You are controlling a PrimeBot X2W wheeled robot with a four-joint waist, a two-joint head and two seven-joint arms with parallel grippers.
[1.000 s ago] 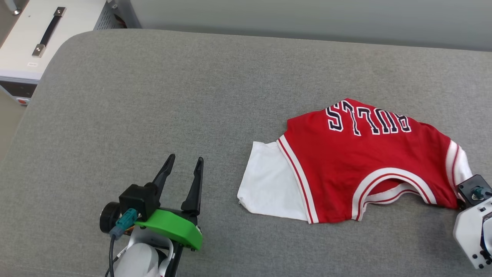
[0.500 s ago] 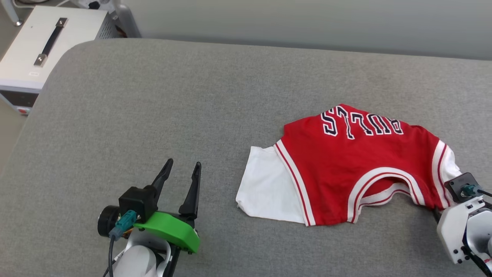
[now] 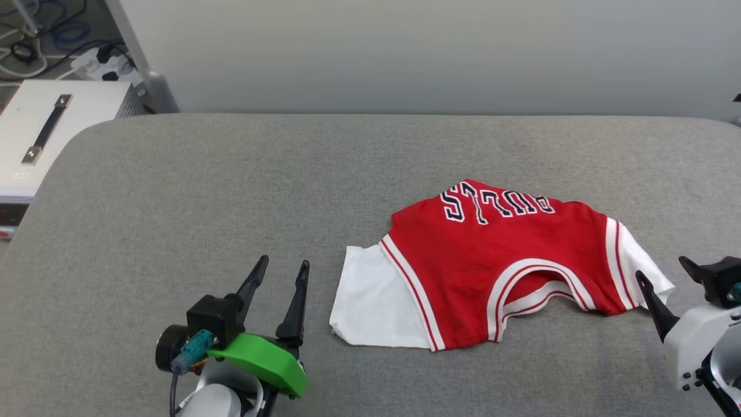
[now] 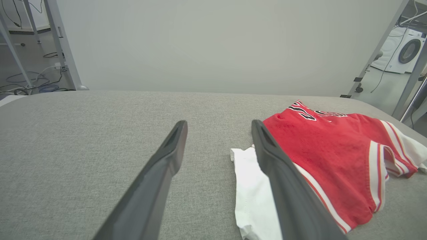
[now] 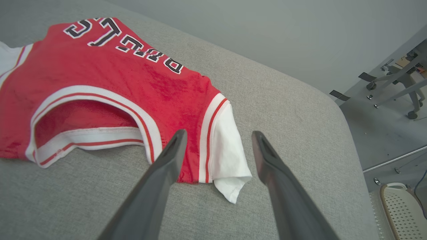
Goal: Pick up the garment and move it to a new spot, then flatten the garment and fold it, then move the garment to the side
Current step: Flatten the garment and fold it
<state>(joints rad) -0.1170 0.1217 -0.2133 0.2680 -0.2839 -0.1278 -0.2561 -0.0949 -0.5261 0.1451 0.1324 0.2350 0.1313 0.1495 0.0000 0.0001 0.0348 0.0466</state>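
Left claw (image 3: 283, 262): at the table's (image 3: 173, 191) near edge, left of centre. Fingers spread, nothing between them, tips toward the far edge. Bare grey cloth lies to its left and ahead. The left sleeve (image 3: 370, 307) lies near on its right, apart from it.

Right claw (image 3: 661, 267): at the near right corner. Fingers spread, nothing gripped. Tips stand just beside the right sleeve (image 5: 227, 150); in the right wrist view the sleeve's hem shows between the two fingers. They do not touch. The table's rounded right edge is close on the outer side.

Shirt (image 3: 498, 255): red, on the right half of the table, at middle depth.
- Collar opening with striped trim faces the near edge.
- Block lettering sits along the shirt's far edge, upside down in the head view.
- The body is humped, not flat.
- A white sleeve juts out at each side. The left one lies flat and the right one has a curled corner.

Open room: the whole left half of the table, a wide band between shirt and far edge, and a narrower band along the near edge.

Wall (image 3: 405, 52): pale, along the far edge.

Box (image 3: 52, 127): white, with a dark handle, off the far left corner and below table level. Cables (image 3: 35, 40) lie on the floor behind it.

Washer (image 4: 405, 50): far off beyond the right end.
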